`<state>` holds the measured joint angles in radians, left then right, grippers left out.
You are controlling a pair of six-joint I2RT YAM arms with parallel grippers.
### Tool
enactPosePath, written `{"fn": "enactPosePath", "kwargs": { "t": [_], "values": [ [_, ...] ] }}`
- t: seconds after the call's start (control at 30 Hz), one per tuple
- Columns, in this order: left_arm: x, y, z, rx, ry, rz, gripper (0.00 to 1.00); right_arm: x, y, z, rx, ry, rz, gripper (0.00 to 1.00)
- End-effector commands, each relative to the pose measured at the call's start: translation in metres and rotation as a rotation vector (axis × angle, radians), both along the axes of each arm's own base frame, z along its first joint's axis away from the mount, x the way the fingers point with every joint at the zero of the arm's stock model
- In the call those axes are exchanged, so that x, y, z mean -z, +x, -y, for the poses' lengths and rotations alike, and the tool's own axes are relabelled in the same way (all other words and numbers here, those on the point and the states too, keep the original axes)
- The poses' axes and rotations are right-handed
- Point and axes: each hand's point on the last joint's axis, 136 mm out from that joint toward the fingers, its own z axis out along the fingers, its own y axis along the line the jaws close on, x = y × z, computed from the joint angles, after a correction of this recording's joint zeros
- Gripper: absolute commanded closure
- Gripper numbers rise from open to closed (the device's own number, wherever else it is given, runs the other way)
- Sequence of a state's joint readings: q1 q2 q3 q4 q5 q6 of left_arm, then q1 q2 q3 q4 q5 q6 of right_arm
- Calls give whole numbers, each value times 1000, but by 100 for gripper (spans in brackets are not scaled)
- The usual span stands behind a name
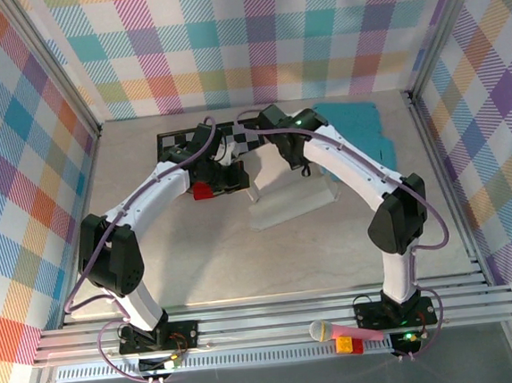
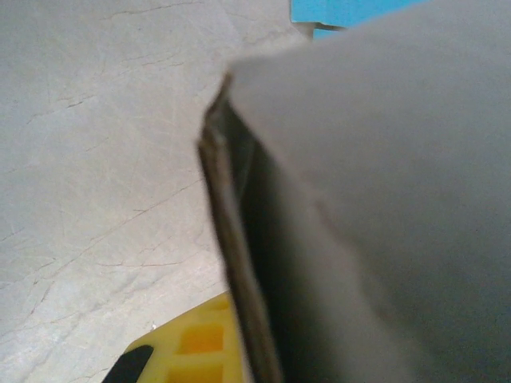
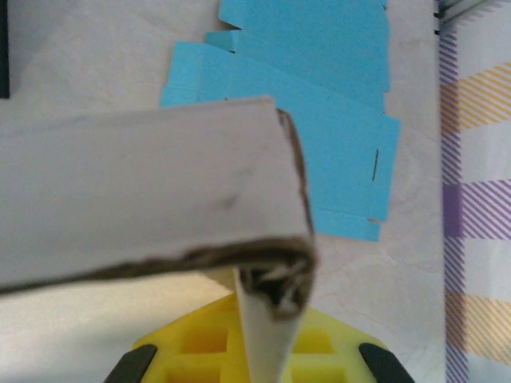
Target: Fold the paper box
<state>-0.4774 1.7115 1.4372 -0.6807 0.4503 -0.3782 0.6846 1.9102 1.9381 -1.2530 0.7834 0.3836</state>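
The paper box (image 1: 291,203) is a pale grey-white card piece, partly raised off the table between the two arms. My left gripper (image 1: 223,178) is at its left end. In the left wrist view the box's brown-edged wall (image 2: 239,263) runs down beside a yellow finger (image 2: 192,351), and the other finger is hidden behind the card; the gripper is shut on the box. My right gripper (image 1: 313,168) is at the box's right end. Its yellow fingers (image 3: 200,351) are shut on a white flap (image 3: 263,343) of the box (image 3: 144,183).
Flat blue paper sheets (image 1: 358,129) (image 3: 319,120) lie at the back right near the wall. A black-and-white checkerboard (image 1: 180,144) sits behind the left gripper, and a small red item (image 1: 202,192) beside it. A pink microphone-like object (image 1: 340,332) rests on the front rail.
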Motion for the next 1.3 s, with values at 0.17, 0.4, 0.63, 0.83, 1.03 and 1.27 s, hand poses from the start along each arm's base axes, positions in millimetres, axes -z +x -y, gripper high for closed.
{"fn": "enactPosePath", "kwargs": {
  "t": [0.17, 0.4, 0.63, 0.83, 1.03, 1.27],
  "values": [
    [15, -2, -1, -19, 16, -16, 100, 17, -38, -5, 77, 173, -40, 100],
    [64, -17, 2, -44, 92, -16, 100, 79, -68, -7, 125, 232, -129, 100],
    [111, -22, -2, -107, 171, 27, 100, 110, -82, -6, 112, 208, -140, 100],
    [113, -14, 3, -119, 162, 117, 85, 118, -83, -3, 84, 193, -131, 100],
    [114, -8, -7, -142, 210, 159, 78, 125, -85, -1, 84, 174, -152, 100],
    [105, -3, -9, -133, 214, 214, 80, 130, -85, -6, 73, 172, -185, 100]
  ]
}}
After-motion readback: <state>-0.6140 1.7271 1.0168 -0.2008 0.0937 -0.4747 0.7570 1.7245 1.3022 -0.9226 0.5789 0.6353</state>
